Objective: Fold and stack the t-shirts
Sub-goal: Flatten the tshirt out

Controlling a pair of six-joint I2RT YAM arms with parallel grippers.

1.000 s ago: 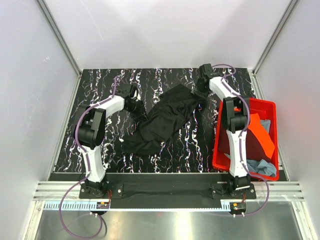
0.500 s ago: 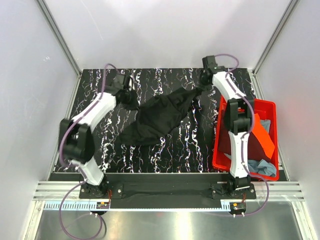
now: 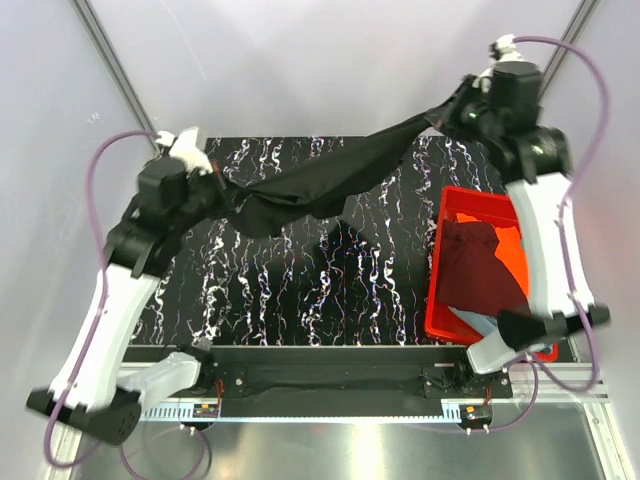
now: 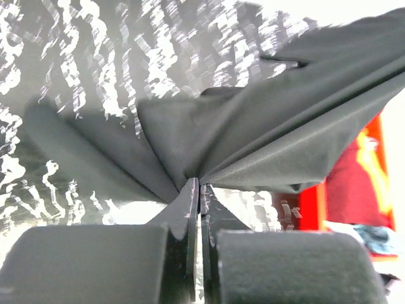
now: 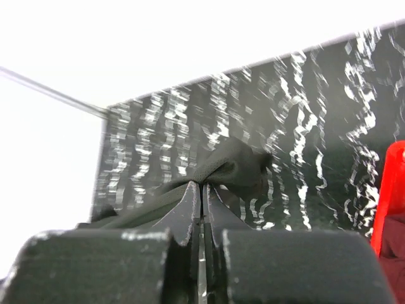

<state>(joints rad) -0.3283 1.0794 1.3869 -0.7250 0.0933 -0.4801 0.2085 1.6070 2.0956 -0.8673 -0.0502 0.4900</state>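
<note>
The plain black t-shirt [image 3: 330,180] hangs stretched in the air between both grippers, well above the table. My left gripper [image 3: 222,188] is shut on its left end; the cloth fans out from the closed jaws in the left wrist view [image 4: 253,139]. My right gripper [image 3: 447,108] is shut on its right end, high at the back right; a bunch of black cloth [image 5: 237,166] shows at its jaw tips. A dark maroon t-shirt [image 3: 478,270], a bright orange one [image 3: 512,250] and a grey-blue one [image 3: 480,322] lie in the red bin.
The red plastic bin [image 3: 437,285] stands at the table's right edge, under the right arm. The black marbled tabletop [image 3: 270,290] lies below the lifted shirt, with its shadow on it. White walls and metal frame posts enclose the back and sides.
Both arms have risen and spread apart, lifting the black t-shirt off the table. It lay crumpled on the surface before and now hangs taut between the grippers.
</note>
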